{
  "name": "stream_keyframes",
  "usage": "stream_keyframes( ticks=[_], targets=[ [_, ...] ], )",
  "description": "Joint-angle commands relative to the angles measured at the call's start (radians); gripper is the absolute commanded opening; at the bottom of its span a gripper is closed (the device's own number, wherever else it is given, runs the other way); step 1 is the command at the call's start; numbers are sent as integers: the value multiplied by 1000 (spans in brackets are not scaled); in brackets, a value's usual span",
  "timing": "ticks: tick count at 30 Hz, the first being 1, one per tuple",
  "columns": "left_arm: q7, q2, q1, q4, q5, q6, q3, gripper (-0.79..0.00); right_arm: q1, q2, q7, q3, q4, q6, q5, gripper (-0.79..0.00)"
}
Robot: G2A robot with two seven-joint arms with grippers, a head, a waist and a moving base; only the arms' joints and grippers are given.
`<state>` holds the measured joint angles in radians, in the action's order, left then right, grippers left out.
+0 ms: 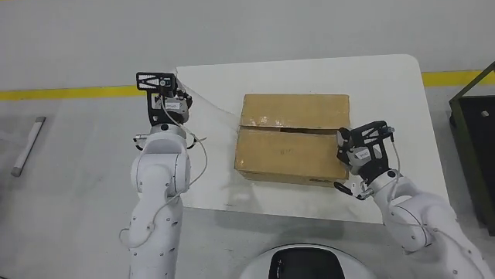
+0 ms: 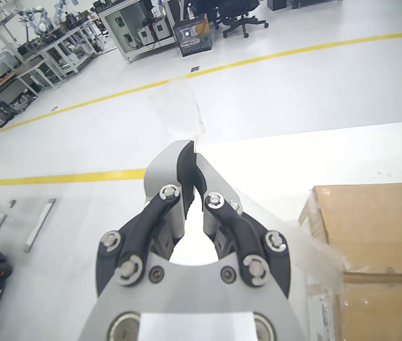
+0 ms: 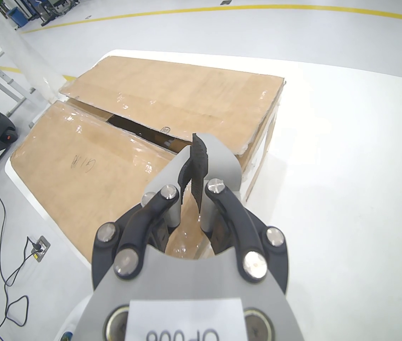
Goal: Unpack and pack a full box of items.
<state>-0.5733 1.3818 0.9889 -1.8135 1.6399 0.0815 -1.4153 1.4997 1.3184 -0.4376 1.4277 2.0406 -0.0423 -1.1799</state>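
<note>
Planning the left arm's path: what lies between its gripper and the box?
A strip of clear tape, stretched from the box to the left gripper, which pinches it; the top view shows it.

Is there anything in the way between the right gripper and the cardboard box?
Nothing visible. The right gripper hangs right at one end of the cardboard box. The clear tape strip runs from the box's other end to the left gripper.

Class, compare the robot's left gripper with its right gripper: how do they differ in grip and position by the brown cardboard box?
The left gripper is shut on a clear tape strip leading to the brown cardboard box; the right gripper is shut on nothing. The left gripper is beside the box, apart from it; the right gripper is over one end of it. Both are closed.
</note>
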Motion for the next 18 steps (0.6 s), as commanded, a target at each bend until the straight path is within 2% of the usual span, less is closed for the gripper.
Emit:
stream_keyframes(
  ticks=[1, 6, 8, 9, 10, 11, 12, 18],
  targets=[
    [1, -1, 2, 5, 7, 7, -10, -785, 3, -1, 0, 1, 0, 1, 0, -785],
    [-16, -1, 9, 23, 19, 40, -31, -785, 6, -3, 2, 8, -2, -2, 4, -785],
    [-30, -1, 12, 29, 35, 52, -32, -573, 9, -4, 1, 10, 1, -5, 4, -785],
    [-32, -1, 15, 31, 49, 55, -31, -708, 11, -4, 1, 11, 2, -4, 4, -785],
    [-33, -1, 17, 32, 52, 59, -29, -733, 12, -4, 1, 11, 2, -3, 4, -785],
    [-39, -1, 20, 34, 53, 61, -29, -582, 13, -5, 2, 11, 3, -3, 4, -785],
    [-47, -1, 22, 35, 55, 67, -31, 0, 14, -5, 2, 11, 3, -3, 4, -785],
    [-59, 0, 27, 37, 58, 87, -46, 0, 21, -7, 7, 11, 7, -4, 8, -785]
  ],
)
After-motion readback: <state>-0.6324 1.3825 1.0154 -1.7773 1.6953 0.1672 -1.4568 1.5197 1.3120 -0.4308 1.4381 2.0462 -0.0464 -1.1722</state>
